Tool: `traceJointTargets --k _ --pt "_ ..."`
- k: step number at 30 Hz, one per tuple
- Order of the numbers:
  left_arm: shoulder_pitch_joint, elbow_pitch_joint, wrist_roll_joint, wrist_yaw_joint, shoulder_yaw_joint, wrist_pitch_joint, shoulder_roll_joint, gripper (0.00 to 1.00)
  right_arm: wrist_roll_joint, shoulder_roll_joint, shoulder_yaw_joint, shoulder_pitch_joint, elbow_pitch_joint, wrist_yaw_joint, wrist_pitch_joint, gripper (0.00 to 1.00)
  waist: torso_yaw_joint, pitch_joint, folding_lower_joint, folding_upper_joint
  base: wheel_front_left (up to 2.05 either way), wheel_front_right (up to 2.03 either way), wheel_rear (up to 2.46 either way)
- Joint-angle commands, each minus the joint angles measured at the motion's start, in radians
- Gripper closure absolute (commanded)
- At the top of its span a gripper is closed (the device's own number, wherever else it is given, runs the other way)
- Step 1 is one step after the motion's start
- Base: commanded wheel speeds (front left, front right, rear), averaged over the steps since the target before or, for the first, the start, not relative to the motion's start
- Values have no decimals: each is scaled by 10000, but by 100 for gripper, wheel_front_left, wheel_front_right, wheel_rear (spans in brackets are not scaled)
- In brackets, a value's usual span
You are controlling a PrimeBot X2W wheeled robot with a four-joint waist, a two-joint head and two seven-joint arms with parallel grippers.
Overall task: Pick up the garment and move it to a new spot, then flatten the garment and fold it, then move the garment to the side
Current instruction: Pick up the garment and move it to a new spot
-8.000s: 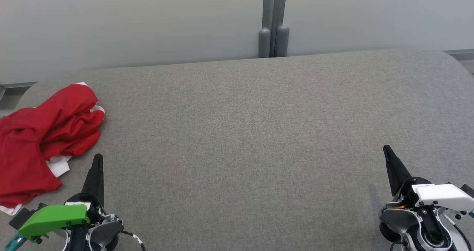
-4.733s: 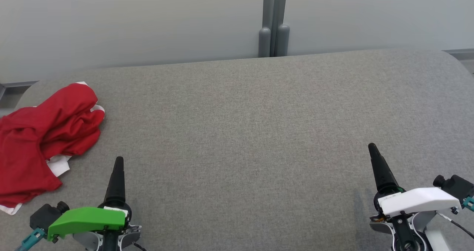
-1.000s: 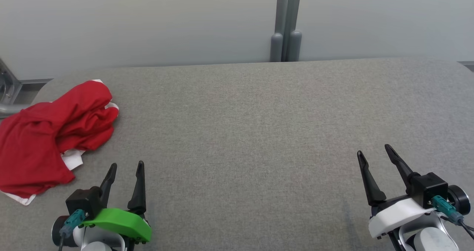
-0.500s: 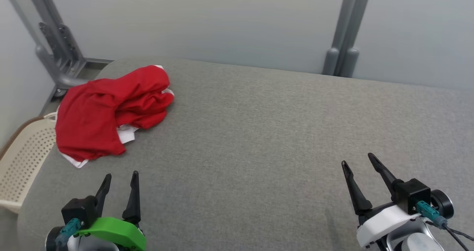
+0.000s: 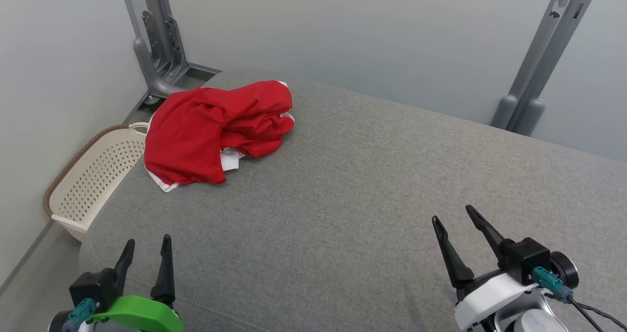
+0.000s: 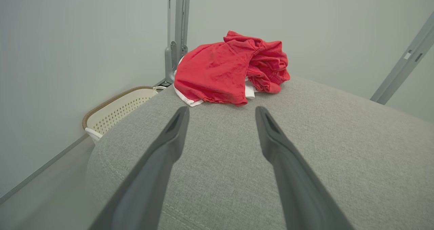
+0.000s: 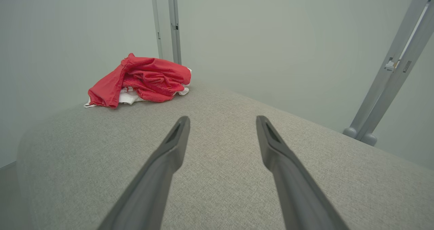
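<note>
The garment (image 5: 210,126) is a crumpled red piece with white trim, heaped at the far left corner of the grey padded table (image 5: 343,200). My left gripper (image 5: 147,249) stands open near the table's front left edge, well short of the garment, with nothing between its fingers. In the left wrist view the garment (image 6: 227,70) lies straight ahead beyond the open left gripper (image 6: 220,113). My right gripper (image 5: 453,217) is open and empty over the table's front right. The right wrist view has the garment (image 7: 142,79) far off to the upper left of the open right gripper (image 7: 222,121).
A cream perforated basket (image 5: 93,175) stands on the floor beside the table's left end, also seen as the basket (image 6: 115,109) in the left wrist view. Grey metal posts (image 5: 156,38) rise behind the garment, and another post (image 5: 543,67) at the back right. Pale walls close the corner.
The head camera has swung left, bringing the basket, the floor and the corner posts into view. Both grippers have opened and are empty; the garment lies as before.
</note>
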Motion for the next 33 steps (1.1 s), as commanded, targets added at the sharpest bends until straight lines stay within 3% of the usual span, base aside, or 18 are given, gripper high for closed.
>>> traceJointTargets --k 1,8,13,23,33 --pt "97 -46 82 0 38 -5 42 0 34 -21 9 -45 14 1 -35 0 69 -32 0 0 0 0 0" --pt "-218 18 45 0 95 -5 -34 0 42 -78 4 20 -101 1 -35 0 -114 207 0 0 0 0 0" --pt "-1027 142 -232 0 154 -5 -92 0 -73 -344 -92 -284 -214 1 -35 0 -251 969 0 0 0 0 0" --pt "-4682 2472 -1312 0 -346 835 504 0 -237 -978 11 -1376 -493 1 -35 0 -850 3103 0 0 0 0 0" --pt "-7378 4624 -2725 0 -854 1880 1034 0 -291 -1130 117 -1873 -478 1 -35 0 -1552 3797 0 0 0 0 0"
